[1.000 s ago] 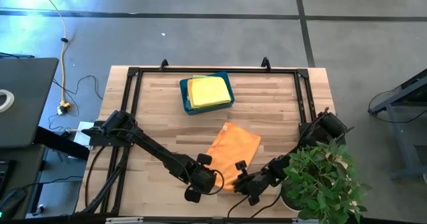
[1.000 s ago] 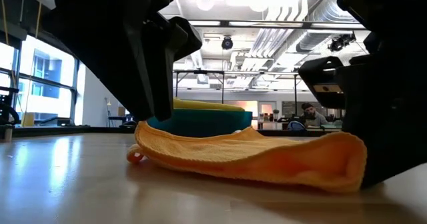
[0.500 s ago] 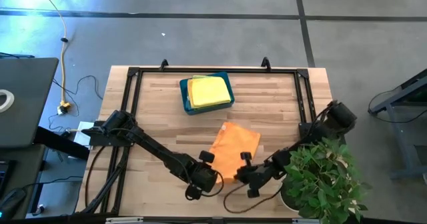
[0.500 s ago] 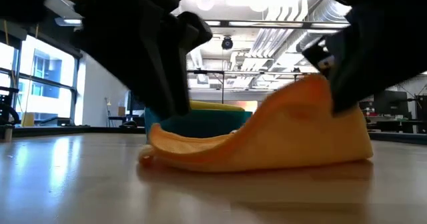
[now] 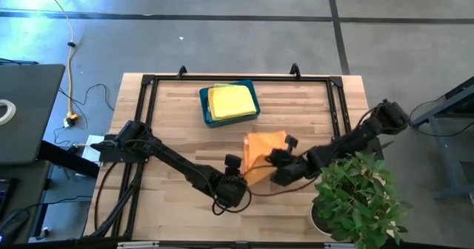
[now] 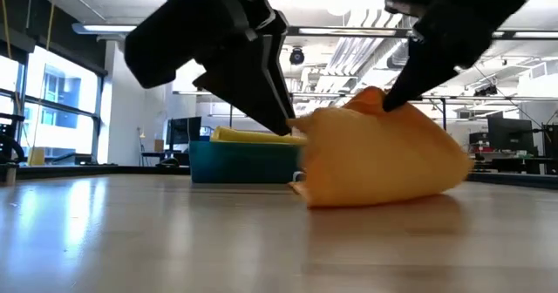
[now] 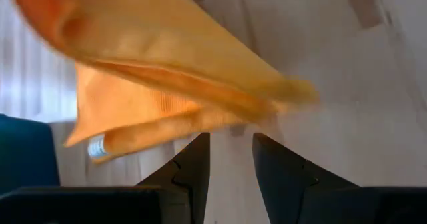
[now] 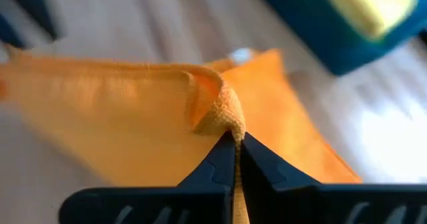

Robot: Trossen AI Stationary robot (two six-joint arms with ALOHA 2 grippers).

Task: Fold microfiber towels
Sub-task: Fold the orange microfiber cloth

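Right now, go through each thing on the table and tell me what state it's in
orange towel: half lifted, near edge carried over toward the bin, fold not laid flat.
right gripper: shut on the orange towel's edge.
left gripper: fingers apart, just under the towel, gripping nothing.
teal bin: upright, holding towels.
yellow towel: folded, on top in the bin.
potted plant: upright at the table's near right corner.
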